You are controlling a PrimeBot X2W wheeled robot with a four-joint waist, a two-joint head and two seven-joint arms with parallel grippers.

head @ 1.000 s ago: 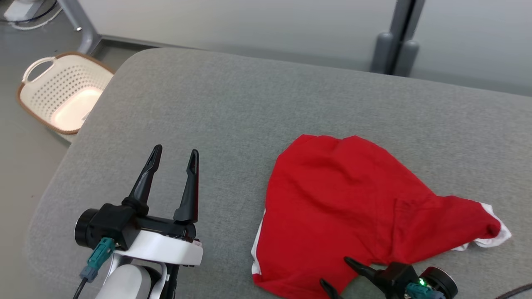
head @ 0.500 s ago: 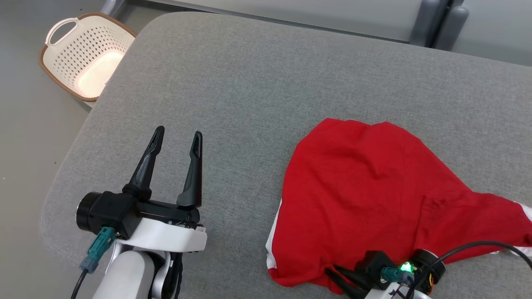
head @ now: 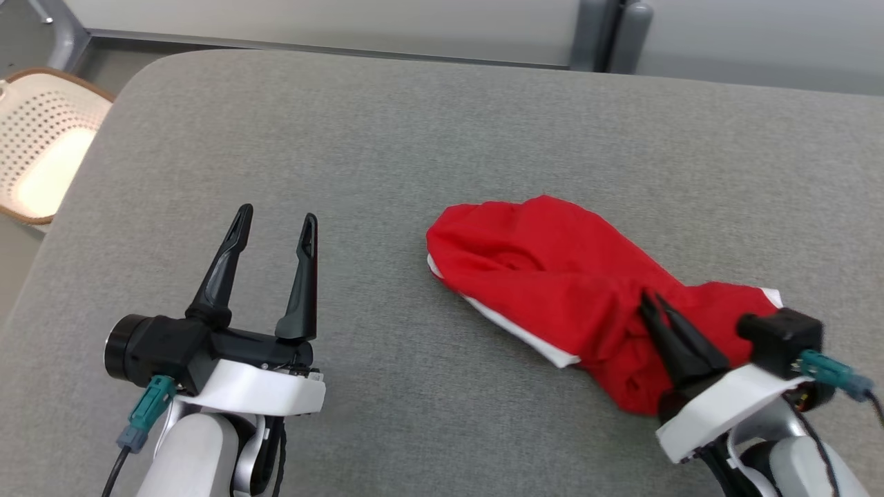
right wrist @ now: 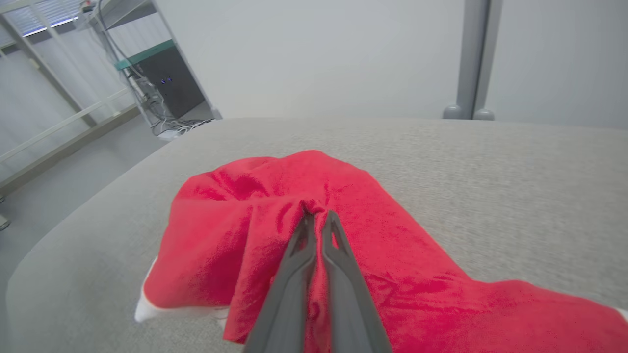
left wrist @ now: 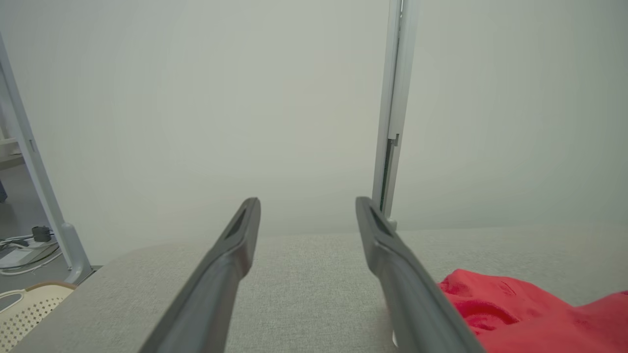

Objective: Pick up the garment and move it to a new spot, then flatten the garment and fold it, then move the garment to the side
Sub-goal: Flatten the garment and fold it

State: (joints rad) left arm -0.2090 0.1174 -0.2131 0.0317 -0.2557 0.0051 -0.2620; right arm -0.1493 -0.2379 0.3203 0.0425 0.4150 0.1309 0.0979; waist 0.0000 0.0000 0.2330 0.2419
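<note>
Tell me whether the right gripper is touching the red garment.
Touching. The right wrist view shows the right gripper shut on a bunched fold of the red garment, with the cloth puckering at its tips.

Red cloth garment [head: 552, 276], matt w/ soft nap. Grey woven fabric on table top [head: 414, 138], matt, rough-ish. Dark matt plastic fingers [head: 219, 276] on left gripper [head: 277, 212]. Perforated plastic basket [head: 41, 152], smooth.

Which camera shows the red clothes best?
The head view: almost the whole red garment lies inside it, bunched on the grey surface. The right wrist view is close but cuts off its near edge; the left wrist view catches one corner.
</note>
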